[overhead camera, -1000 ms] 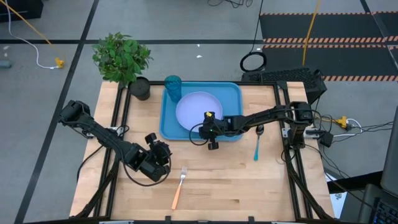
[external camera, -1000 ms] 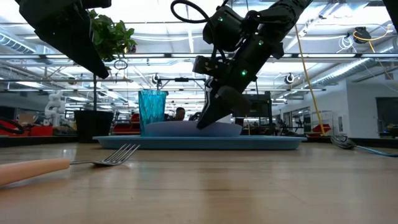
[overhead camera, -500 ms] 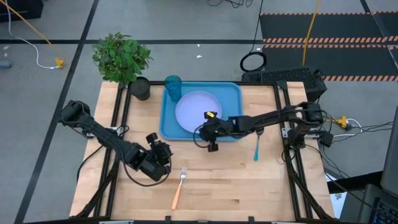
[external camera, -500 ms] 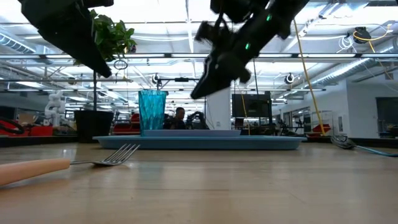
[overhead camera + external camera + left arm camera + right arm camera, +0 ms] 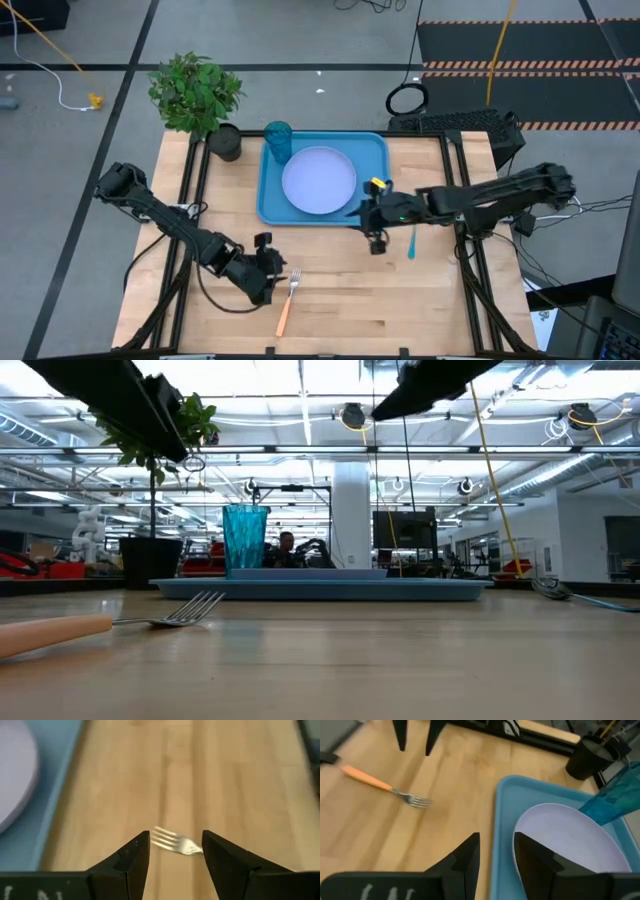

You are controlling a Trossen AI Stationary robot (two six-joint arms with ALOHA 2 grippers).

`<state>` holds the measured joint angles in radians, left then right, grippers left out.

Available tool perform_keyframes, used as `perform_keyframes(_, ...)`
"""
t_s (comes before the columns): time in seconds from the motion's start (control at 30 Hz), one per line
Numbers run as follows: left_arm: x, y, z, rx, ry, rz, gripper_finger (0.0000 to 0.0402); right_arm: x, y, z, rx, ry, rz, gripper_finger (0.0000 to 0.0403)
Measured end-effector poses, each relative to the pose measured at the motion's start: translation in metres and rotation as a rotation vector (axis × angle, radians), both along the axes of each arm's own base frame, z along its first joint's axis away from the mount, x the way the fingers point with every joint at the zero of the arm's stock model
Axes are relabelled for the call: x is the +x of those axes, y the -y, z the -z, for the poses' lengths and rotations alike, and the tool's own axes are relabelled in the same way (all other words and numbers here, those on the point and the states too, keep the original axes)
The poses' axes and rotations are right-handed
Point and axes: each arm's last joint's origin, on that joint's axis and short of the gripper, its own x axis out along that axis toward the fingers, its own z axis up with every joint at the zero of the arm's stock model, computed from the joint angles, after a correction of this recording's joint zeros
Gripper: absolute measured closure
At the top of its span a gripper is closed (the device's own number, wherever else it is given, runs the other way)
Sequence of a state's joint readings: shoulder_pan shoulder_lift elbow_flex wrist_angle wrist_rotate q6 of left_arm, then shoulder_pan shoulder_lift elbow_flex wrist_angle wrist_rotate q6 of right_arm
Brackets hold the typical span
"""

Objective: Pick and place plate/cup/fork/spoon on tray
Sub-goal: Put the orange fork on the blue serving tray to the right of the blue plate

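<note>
My left gripper (image 5: 171,851) hangs open over the fork (image 5: 288,302); my right gripper (image 5: 495,851), open, hovers beside the tray (image 5: 270,205).

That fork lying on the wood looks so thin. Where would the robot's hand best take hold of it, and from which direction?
Probably from straight above, across the orange handle. The fork lies flat on the table, so its slim handle offers two narrow sides for the fingers to close on, and it is thicker than the metal tines. The left hand is open beside the fork's head, and in its wrist view the tines show between its fingers.
</note>
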<state>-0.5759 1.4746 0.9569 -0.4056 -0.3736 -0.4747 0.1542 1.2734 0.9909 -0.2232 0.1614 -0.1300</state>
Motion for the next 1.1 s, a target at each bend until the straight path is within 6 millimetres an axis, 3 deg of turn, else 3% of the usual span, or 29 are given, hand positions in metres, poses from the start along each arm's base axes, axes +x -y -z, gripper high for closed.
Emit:
perform_keyframes(0.13,0.005,0.013,0.012,0.003,-0.070,0.112,0.0218,-0.021,-0.003,-0.002,0.030,0.050,-0.008,0.0289)
perform_keyframes(0.23,0.019,0.028,0.015,0.026,-0.092,0.230,0.0218,-0.032,-0.002,-0.003,0.027,0.070,0.026,0.0289)
perform_keyframes(0.33,0.028,0.037,0.024,0.128,-0.185,0.356,0.0218,-0.036,-0.001,-0.005,0.029,0.089,0.037,0.0289)
perform_keyframes(0.53,0.056,0.053,0.024,0.313,-0.209,0.635,0.0218,-0.038,0.000,-0.003,0.027,0.074,0.037,0.0289)
perform_keyframes(0.83,0.066,0.054,0.039,0.508,-0.283,1.012,0.0218,-0.038,0.000,-0.003,0.011,0.069,0.028,0.0289)
perform_keyframes(1.1,0.063,0.040,0.053,0.609,-0.316,1.161,0.0218,-0.038,0.000,-0.002,0.008,0.062,0.026,0.0289)
